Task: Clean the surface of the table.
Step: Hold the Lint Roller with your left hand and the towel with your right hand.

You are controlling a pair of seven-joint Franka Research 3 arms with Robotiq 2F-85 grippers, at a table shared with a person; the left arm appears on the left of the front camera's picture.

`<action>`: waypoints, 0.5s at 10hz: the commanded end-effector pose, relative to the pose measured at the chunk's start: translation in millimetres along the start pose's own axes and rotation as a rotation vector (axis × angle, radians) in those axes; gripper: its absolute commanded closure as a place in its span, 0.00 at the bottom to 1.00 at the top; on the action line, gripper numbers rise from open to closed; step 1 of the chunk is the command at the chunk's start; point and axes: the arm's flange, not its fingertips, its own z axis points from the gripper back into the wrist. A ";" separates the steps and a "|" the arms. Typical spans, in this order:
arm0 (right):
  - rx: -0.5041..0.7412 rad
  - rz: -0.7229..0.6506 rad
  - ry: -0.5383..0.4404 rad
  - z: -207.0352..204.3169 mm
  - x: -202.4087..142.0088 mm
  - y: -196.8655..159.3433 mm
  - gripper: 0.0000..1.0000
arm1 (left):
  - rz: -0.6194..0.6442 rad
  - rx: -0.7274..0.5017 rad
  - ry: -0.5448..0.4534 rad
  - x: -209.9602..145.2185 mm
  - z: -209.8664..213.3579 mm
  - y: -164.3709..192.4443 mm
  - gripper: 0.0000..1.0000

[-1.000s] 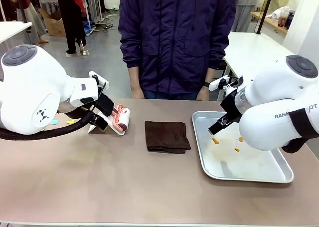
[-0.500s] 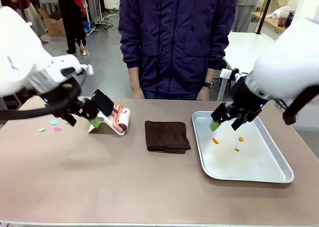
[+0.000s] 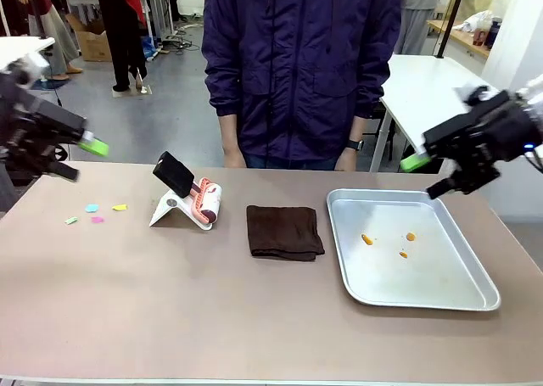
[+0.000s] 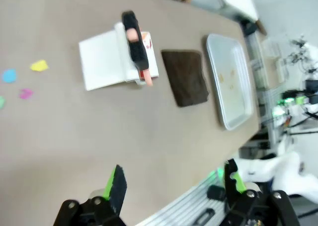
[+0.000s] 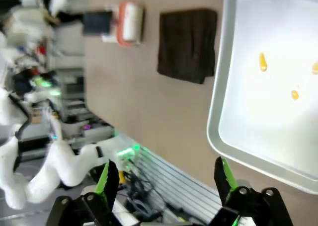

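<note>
Front view first: the big brown table [image 3: 212,318] fills the lower half of the frame, and it is not clean yet. Small bits of coloured paper [image 3: 92,208] lie on it at the left. A folded brown cloth [image 3: 284,232] sits flat in the middle, easy to pick up, and my guess is that it is there for wiping. Just left of it, a roller [image 3: 206,201] leans on a white stand [image 3: 170,209]. I think it is a sticky lint roller, but it is too small to be sure. At the right, a metal tray [image 3: 475,297] holds a few orange drops of what looks like sauce, so it looks like the spot for mess.

The left gripper [image 3: 81,159] hangs at the left edge of the frame and the right gripper [image 3: 426,176] at the right edge. Both are above the table and well apart from everything on it. In each wrist view the jaws are spread wide with nothing between them, so no tool is taken yet. A person [image 3: 301,72] stands at the top middle, behind the far edge, and touches none of the things.
</note>
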 end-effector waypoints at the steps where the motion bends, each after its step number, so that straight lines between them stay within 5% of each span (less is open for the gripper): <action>1: 0.166 -0.073 -0.108 29.8 -12.9 -46.1 0.00 | 0.008 -0.127 -0.068 -8.8 19.6 48.1 0.00; 5: 0.352 -0.203 -0.328 91.7 -34.1 -137.7 0.00 | 0.085 -0.184 -0.330 -62.3 70.7 121.5 0.00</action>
